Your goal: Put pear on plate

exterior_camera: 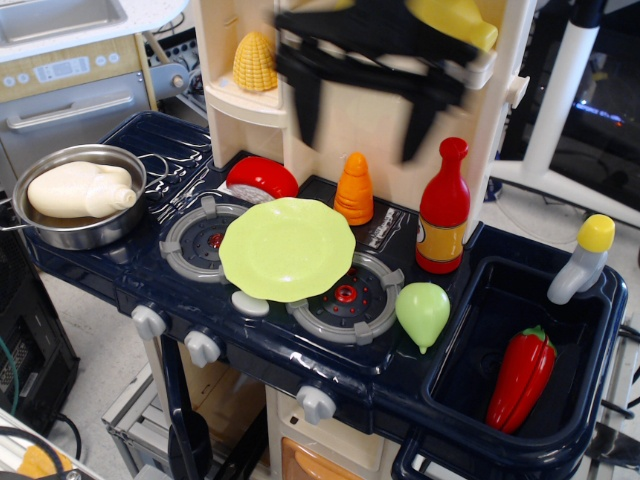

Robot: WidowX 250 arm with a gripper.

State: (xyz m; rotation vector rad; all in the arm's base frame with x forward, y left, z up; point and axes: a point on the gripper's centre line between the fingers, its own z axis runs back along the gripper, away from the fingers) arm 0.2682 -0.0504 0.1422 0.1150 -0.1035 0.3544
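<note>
One pear [423, 312], pale green, tip pointing down, lying on the desk [140, 135] at the front edge, just beside the right burner [345, 295] at its 3 o'clock, between burner and sink [515, 395]. Nothing touches it.

One plate [287, 248], yellow-green, scalloped rim, sitting across the two burners, well clear of the pear at its 10 o'clock.

One tool [360, 120], black and motion-blurred, up in the air in front of the cream shelf unit, at 12 o'clock from the plate. Its two fingers [305, 100] hang down spread wide apart, holding nothing.

Other counts:
- One orange cone [354, 189], upright, at the plate's 1 o'clock.
- One red bottle [444, 208], upright, 12 o'clock of the pear.
- One red wedge [261, 179] behind the plate.
- One steel pan [75, 195] far left with one cream bottle [80, 189] lying inside.
- One red pepper [520, 378] in the sink.
- One corn [255, 62] on the shelf.
</note>
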